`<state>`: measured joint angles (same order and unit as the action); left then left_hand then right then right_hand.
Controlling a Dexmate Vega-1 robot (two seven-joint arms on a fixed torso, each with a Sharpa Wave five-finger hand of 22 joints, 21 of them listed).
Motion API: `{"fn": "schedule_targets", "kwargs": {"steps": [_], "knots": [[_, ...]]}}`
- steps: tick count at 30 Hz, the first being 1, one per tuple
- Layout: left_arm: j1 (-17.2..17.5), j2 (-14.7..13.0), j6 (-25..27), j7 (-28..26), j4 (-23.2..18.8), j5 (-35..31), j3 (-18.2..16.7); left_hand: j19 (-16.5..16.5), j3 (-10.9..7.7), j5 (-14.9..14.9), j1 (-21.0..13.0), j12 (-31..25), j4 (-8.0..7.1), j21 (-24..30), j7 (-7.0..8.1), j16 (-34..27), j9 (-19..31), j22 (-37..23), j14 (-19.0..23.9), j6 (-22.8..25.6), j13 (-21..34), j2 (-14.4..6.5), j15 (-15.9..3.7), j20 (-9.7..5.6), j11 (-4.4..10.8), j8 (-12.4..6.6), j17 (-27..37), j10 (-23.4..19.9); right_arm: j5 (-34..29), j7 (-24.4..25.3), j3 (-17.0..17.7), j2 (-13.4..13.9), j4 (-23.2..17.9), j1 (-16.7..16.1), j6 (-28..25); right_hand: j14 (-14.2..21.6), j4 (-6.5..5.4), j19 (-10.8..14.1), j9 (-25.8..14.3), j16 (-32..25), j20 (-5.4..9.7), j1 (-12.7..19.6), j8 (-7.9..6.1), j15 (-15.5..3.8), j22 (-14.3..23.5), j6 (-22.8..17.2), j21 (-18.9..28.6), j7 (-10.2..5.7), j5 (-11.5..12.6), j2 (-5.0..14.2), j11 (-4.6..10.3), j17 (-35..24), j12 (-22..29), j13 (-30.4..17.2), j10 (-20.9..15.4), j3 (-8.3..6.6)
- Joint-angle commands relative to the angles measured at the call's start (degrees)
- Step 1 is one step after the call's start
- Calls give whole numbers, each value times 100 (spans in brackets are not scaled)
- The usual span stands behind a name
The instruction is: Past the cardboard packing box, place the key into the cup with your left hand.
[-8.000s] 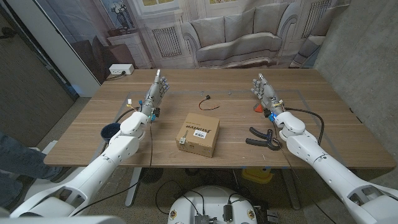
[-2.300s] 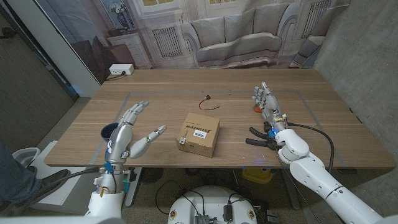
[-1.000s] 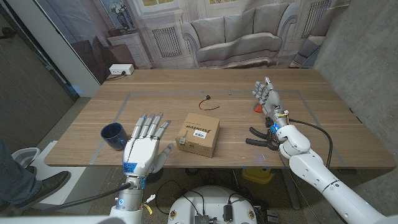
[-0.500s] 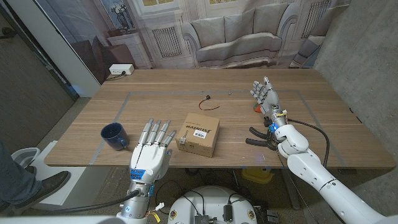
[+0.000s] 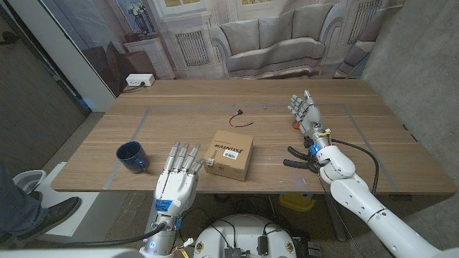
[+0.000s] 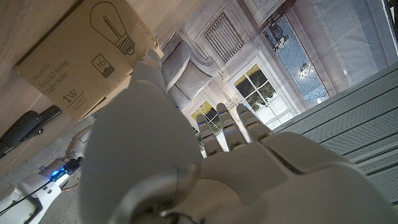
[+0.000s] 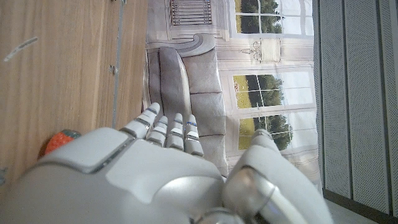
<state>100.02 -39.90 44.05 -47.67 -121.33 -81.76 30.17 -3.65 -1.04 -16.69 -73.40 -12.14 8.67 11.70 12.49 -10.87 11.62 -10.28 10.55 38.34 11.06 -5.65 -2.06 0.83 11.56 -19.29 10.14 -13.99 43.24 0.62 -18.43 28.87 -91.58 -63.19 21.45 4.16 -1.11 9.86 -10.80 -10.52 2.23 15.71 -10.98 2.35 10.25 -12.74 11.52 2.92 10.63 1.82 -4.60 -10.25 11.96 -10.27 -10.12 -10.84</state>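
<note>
On the tabletop, the cardboard packing box is the landmark. The left hand, just left of it, is spread and empty. The cup stands farther left, the key at the box's near left corner: nothing done yet.

Behind the wooden bench hangs a printed backdrop showing a pale sofa, radiators under tall paned windows and panelled walls (the folds in the cloth give it away). To the right stands a rough grey concrete wall. On the left a dark panel leans away over grey carpet. A white socket box sits on the bench's far left corner. The light is even and soft.
</note>
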Motion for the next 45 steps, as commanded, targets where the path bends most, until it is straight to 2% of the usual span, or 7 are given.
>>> {"fn": "schedule_targets", "kwargs": {"steps": [1,16,32,37,45], "knots": [[-431,-152,57,-318,282,403,331,-42,-11,31,-20,-30,-35,20,7,-28,30,-12,87,59,34,-3,-898,-14,17,-18,19,-75,33,-8,-10,-30,28,-56,25,57,4,73,-10,-30,107,-23,-36,-22,24,-60,2,-20,39,-4,-8,-30,36,-32,-60,36],[-957,-43,-186,-1080,734,1232,571,-70,20,120,17,-13,-103,26,-32,-36,36,-17,167,-121,37,9,-864,21,27,85,27,-133,95,-31,-5,-93,151,-63,57,72,9,75,-11,-30,98,-33,-35,-16,25,-62,3,-20,42,-5,-19,-29,37,-32,-70,49],[-1463,49,-526,-1632,1139,1811,886,-141,36,188,24,-42,-142,48,-62,-71,37,-25,343,30,39,11,-879,28,61,51,32,-352,150,-92,25,-124,237,-20,96,90,15,77,-12,-31,100,-40,-37,-12,25,-74,2,-23,46,-5,-10,-27,41,-33,-88,61],[-1415,155,-768,-1633,1208,1800,762,-146,42,204,33,-58,-156,48,-81,-76,36,-26,381,60,40,8,-874,34,65,44,35,-450,164,-106,33,-128,241,-15,101,88,15,76,-12,-28,94,-45,-35,-4,25,-72,2,-27,47,-4,-16,-28,40,-33,-89,65],[-1190,637,-1476,-1633,1426,1503,260,-165,41,239,11,-61,-163,50,-69,-85,30,-29,498,312,39,1,-895,16,74,-42,36,-615,180,-108,31,-134,231,-18,85,88,17,76,-12,-25,93,-51,-34,-17,25,-74,1,-29,48,-4,-29,-28,42,-34,-99,73]]}}
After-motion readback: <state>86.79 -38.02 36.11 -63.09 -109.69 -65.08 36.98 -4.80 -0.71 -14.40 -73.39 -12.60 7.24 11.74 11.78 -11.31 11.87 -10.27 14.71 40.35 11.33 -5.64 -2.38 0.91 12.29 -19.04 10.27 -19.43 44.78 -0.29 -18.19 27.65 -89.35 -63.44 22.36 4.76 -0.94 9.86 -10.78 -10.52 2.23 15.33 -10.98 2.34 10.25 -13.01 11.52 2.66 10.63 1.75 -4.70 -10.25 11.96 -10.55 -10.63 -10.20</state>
